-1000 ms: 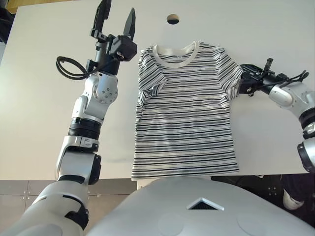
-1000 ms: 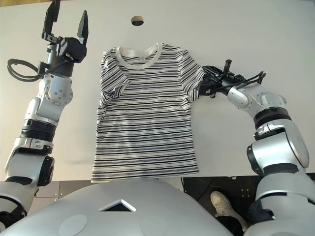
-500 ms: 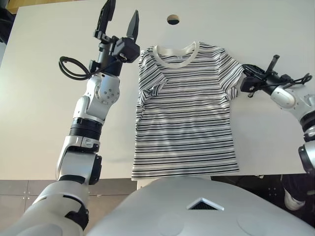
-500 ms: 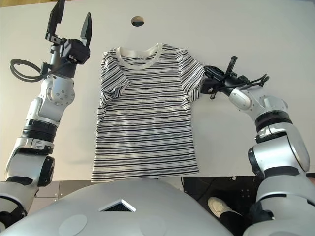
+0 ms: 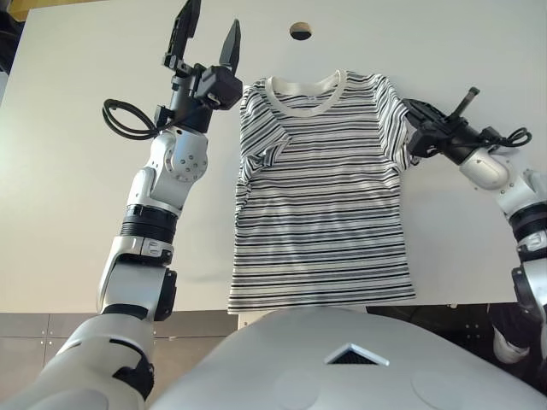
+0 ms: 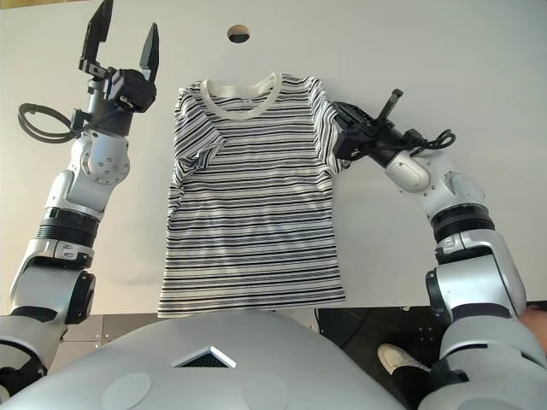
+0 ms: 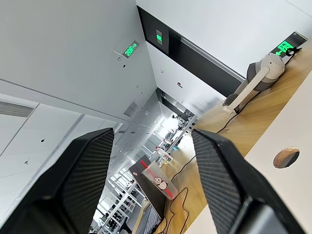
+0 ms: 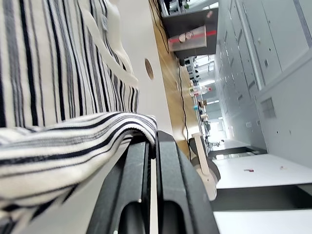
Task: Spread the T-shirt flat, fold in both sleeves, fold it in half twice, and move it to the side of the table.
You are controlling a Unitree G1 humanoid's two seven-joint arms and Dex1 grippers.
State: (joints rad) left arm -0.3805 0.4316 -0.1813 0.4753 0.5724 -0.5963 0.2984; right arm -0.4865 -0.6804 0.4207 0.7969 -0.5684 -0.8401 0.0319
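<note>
The black-and-white striped cotton T-shirt (image 5: 320, 205) lies mid-way across the white table (image 5: 68, 188), collar (image 5: 305, 92) far; the right gripper (image 5: 414, 130) pinches its right sleeve (image 5: 395, 111); the left gripper (image 5: 210, 15) hangs raised just left of the collar, fingers spread.

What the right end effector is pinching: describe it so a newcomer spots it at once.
On the white table lies a striped T-shirt, collar away from the robot. At its edge on the robot's right is the right sleeve, clamped in the right end effector. The left sleeve, by contrast, is already folded onto the chest.
</note>
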